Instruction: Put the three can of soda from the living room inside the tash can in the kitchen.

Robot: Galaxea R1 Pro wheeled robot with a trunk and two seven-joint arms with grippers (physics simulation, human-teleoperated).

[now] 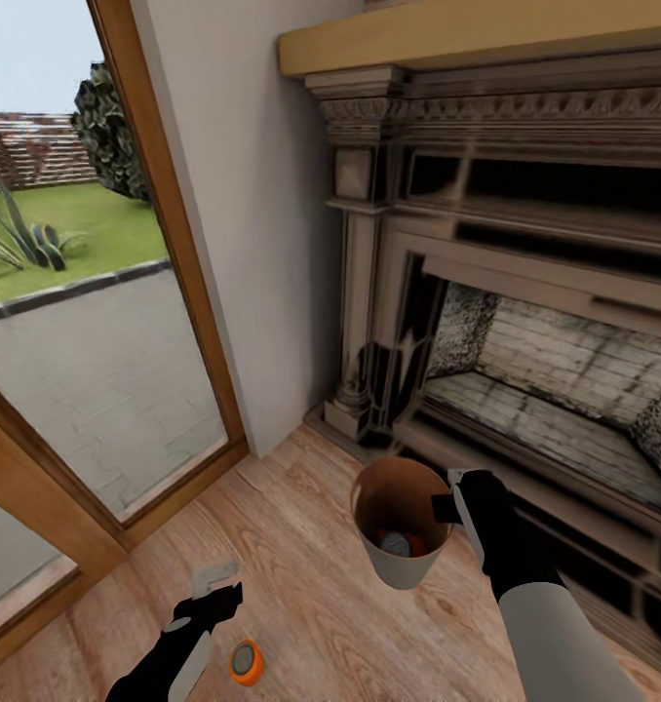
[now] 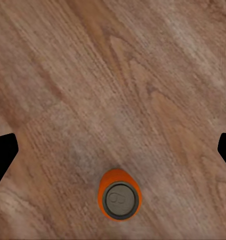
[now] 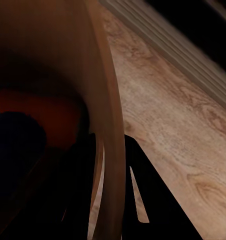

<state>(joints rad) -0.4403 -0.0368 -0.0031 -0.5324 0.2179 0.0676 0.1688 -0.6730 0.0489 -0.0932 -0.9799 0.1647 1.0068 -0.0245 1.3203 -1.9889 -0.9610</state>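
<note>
Before the brick fireplace (image 1: 555, 390), our right tool (image 1: 451, 507) grips the rim of the trash can (image 1: 401, 531), raised off the wood floor (image 1: 311, 546) with a blue and an orange can inside. Our left tool (image 1: 216, 585) hangs wide open above the third orange can (image 1: 246, 662), upright on the floor.

Head view angled down over the floor (image 1: 301, 546) by the fireplace (image 1: 525, 322), left wrist view straight down, close, above the orange can (image 2: 119, 196) both share, right wrist view pressed against the bin wall (image 3: 110, 125).
</note>
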